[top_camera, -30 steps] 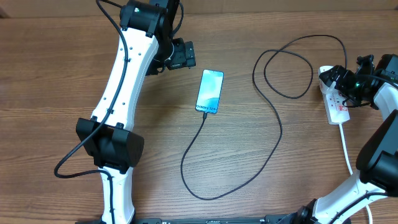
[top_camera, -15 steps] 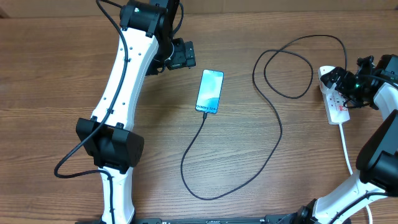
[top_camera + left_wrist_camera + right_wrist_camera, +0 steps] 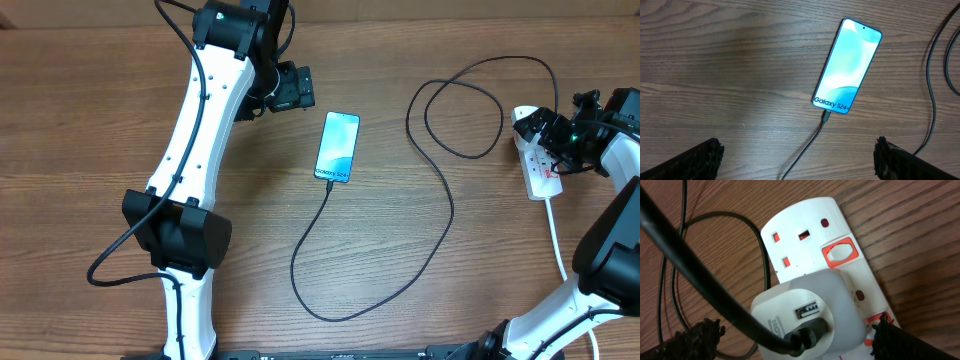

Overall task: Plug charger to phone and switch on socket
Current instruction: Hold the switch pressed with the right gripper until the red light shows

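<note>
Nothing is moving between the earlier overhead frames and now; both arms are holding position. At present the left gripper (image 3: 797, 159) is standing wide open and empty, hovering just short of the phone (image 3: 847, 65). The phone is lying flat on the table (image 3: 715, 75) with the charger (image 3: 807, 145) tip seated in its near end. Also wide open and empty, the right gripper (image 3: 797, 339) is hanging over the socket (image 3: 810, 220) at the table's right side, where the charger's other end is sitting in a white adapter (image 3: 835, 305). Only switching appears to be remaining. One red-framed rocker (image 3: 841, 253) is showing fully; another is lying partly hidden beside the adapter. Rockers are probably stiff and the strip light, so pressing straight down with one fingertip is advisable.
</note>
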